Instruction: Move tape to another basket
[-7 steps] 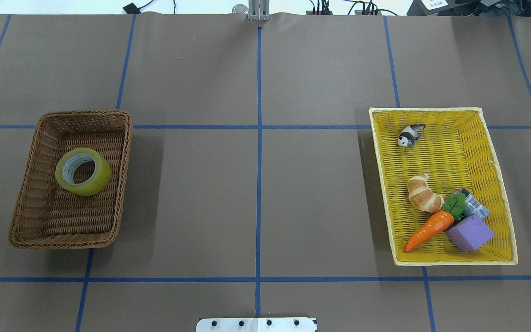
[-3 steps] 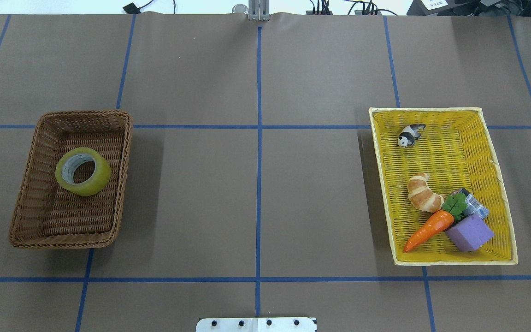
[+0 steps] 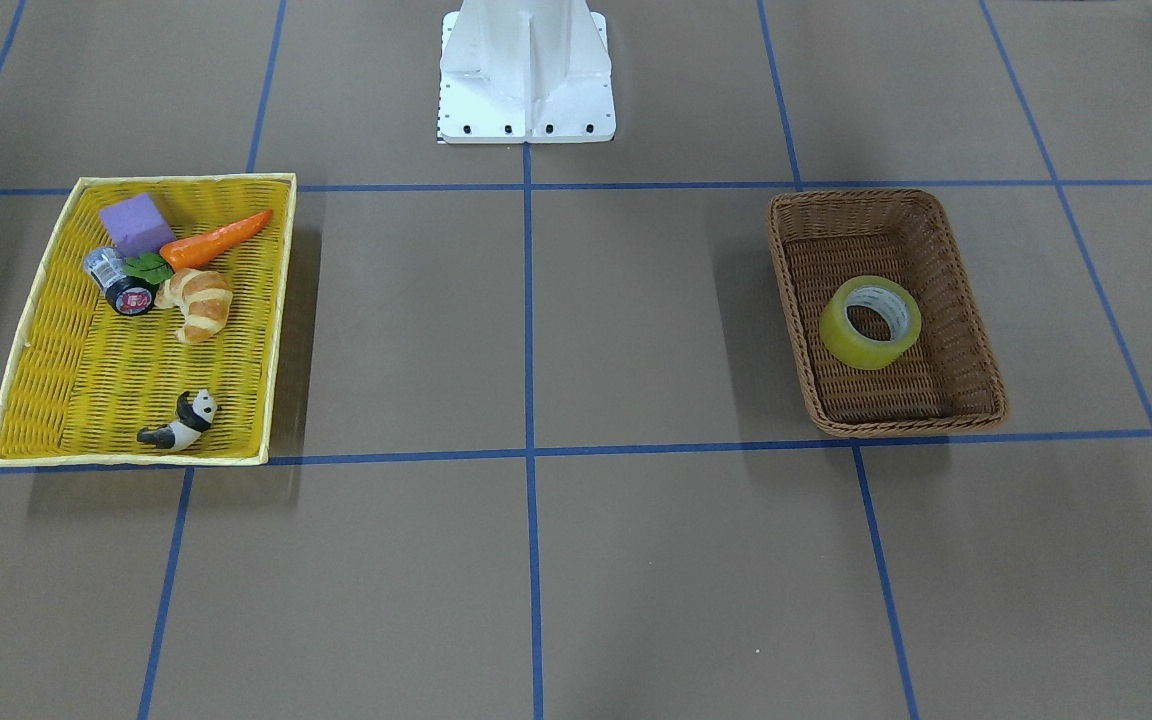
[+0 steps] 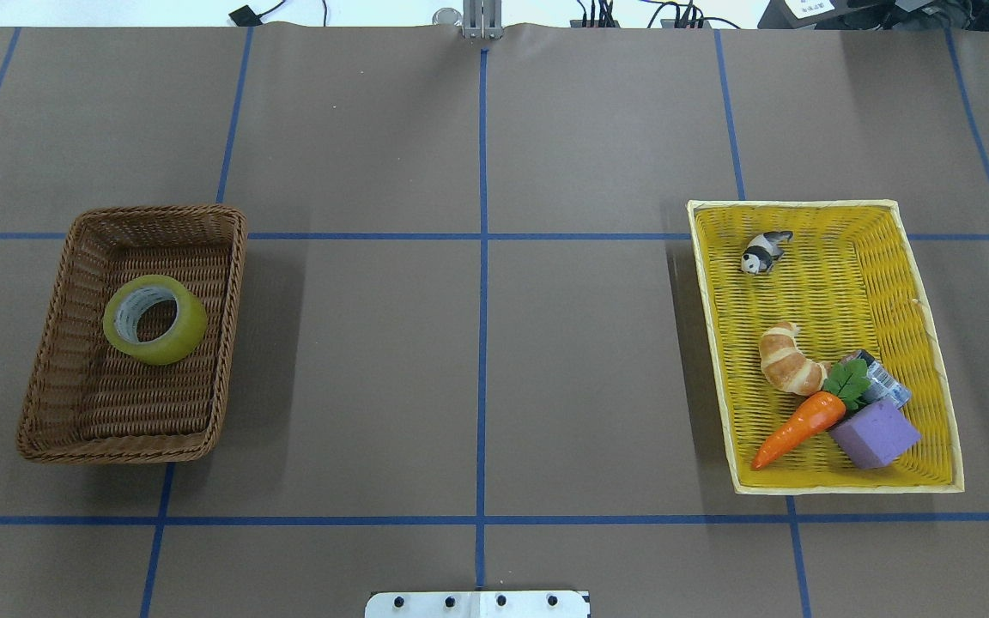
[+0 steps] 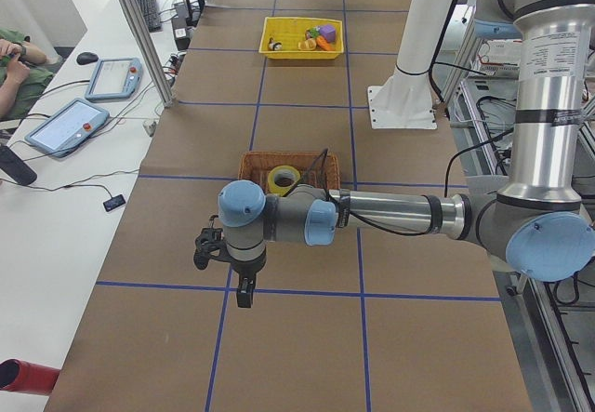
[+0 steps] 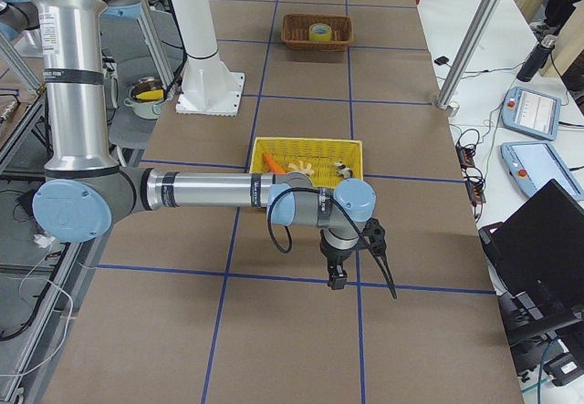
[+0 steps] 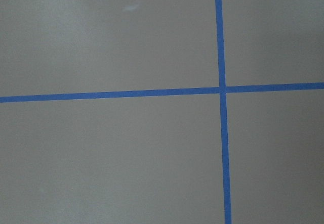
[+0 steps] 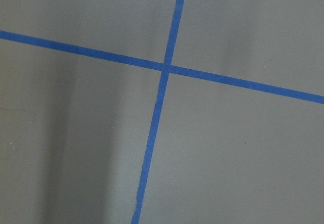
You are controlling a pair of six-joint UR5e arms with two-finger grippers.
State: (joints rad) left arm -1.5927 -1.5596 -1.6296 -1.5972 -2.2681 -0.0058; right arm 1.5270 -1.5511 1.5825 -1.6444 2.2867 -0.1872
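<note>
Left of overhead frame: tape flat inside basket, unchanged from a second ago. Right: yellow tray, contents unmoved. Left hand and right hand parked over bare bench; opening cannot be told. Transfer appears complete.

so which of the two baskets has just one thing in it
The brown wicker basket: it holds only the big yellowish roll of tape. The yellow basket holds several things, among them a carrot and a croissant.
</note>
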